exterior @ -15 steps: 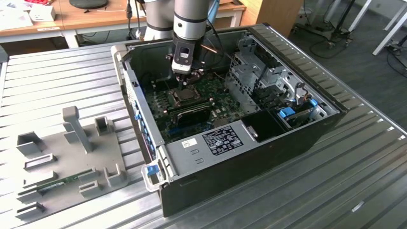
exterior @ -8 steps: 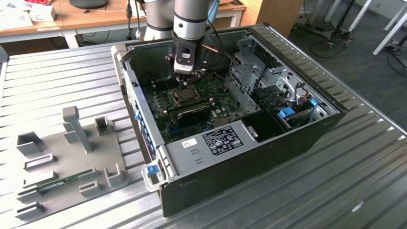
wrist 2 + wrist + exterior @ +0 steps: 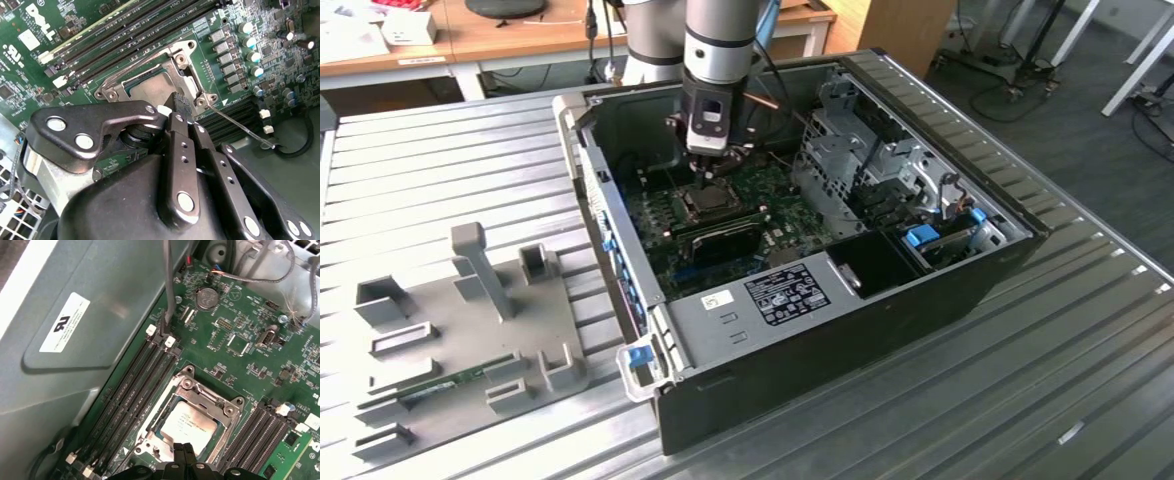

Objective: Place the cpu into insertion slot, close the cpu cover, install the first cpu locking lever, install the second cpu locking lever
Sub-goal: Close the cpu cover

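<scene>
Inside the open computer case (image 3: 854, 230) standing mid-tabletop (image 3: 1067, 380), the arm (image 3: 720, 40) reaches down onto the green motherboard (image 3: 240, 330). Its jaws are pressed together with nothing between them, their tips right at one edge of the cpu cover (image 3: 205, 397). The cover lies flat over the cpu (image 3: 189, 424), which is seated in the insertion slot (image 3: 715, 198). A thin wire locking lever (image 3: 235, 125) sticks out loose beside the socket.

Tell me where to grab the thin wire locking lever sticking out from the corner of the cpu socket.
Probably its bent free end. The locking lever is a thin rod hinged beside the cpu cover, slanting out across the black memory slots; the hooked tip is farthest from the hinge. Come down from above, one finger either side of the rod.
</scene>
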Robot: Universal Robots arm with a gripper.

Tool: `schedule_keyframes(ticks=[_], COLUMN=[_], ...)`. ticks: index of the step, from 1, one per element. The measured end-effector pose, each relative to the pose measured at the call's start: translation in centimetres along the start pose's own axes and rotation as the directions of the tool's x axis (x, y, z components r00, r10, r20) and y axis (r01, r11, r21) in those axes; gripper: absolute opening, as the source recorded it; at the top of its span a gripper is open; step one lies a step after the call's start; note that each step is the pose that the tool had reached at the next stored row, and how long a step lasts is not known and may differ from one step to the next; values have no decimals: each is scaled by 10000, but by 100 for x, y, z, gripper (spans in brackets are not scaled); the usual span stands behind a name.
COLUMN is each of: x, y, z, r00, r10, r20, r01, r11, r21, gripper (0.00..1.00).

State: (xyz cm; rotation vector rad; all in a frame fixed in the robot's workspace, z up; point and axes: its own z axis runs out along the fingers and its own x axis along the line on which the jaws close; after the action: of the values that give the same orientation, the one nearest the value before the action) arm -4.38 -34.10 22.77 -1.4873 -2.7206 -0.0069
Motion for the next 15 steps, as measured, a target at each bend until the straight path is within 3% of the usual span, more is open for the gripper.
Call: schedule_keyframes(ticks=[3, 10, 15], x=[0, 0, 0], y=[0, 0, 0], z=[1, 1, 1], r00=[9988, 9982, 9960], r10=[-499, -596, -896], r20=[8, 9, 13], r01=[499, 596, 896], r11=[9988, 9982, 9960], r21=[19, 23, 33], gripper=[10, 10, 10])
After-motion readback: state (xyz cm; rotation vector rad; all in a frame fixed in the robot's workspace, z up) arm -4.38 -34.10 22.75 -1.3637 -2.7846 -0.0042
